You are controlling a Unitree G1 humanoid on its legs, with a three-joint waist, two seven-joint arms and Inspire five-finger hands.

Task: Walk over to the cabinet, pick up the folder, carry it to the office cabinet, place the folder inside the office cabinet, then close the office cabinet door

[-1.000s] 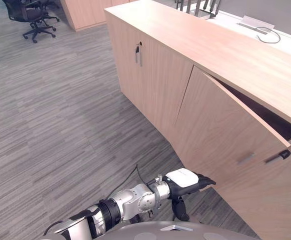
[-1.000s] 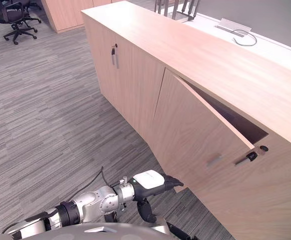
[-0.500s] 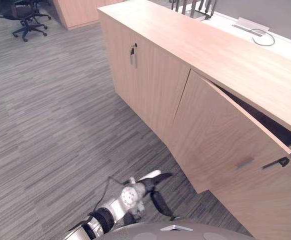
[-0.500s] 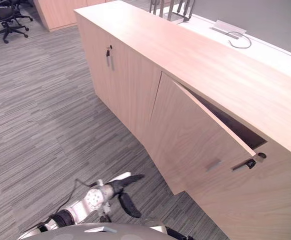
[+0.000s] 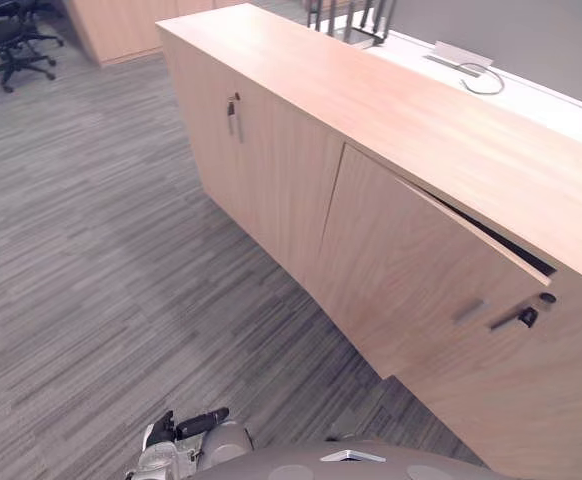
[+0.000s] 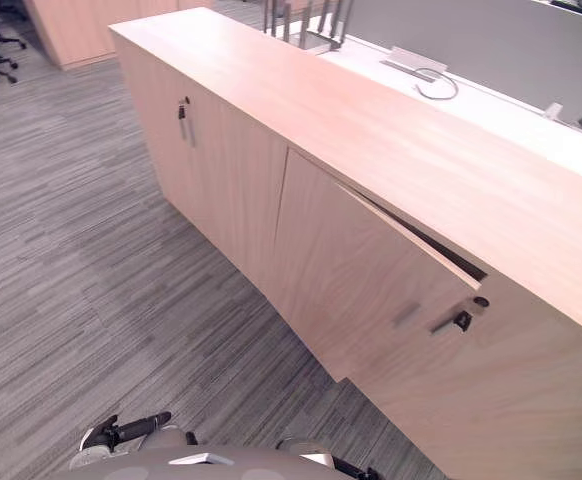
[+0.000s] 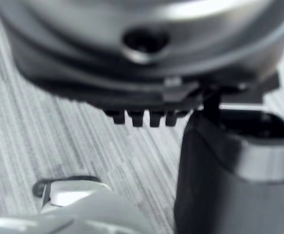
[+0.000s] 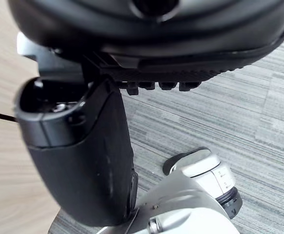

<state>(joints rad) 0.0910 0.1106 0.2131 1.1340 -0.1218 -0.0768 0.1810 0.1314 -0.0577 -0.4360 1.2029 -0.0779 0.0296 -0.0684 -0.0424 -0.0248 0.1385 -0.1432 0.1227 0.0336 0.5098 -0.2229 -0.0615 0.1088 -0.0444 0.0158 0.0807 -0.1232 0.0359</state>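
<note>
Most of the job looked done. The office cabinet point(image 5: 301, 200) was a long, low wooden one. Its door point(image 5: 411, 270) was almost shut but not quite. The door's free edge stood out a little from the cabinet's front, and a thin dark gap point(image 5: 491, 232) showed along the top, just under the cabinet's flat worktop point(image 5: 401, 105). A small handle point(image 5: 468, 311) sat on the door near that free edge, and a dark key point(image 5: 523, 317) stuck out of the cabinet's front just beside it.

I could not tell where the folder was. Both hands held nothing, so my guess was that it already lay inside the cabinet, behind the door. What was left, I thought, was one last push to shut the door all the way.

The left hand point(image 5: 199, 421) hung low over the grey floor point(image 5: 91, 250), well apart from the cabinet door and touching nothing. Its fingers were straight and loose, and its thumb point(image 7: 230, 165) stuck out to one side.

The right hand point(image 8: 147, 39) was down low too, near a wooden face that I took to be the cabinet's front. Its fingers were relaxed with nothing in them, and its thumb point(image 8: 78, 161) stood apart from them.
</note>
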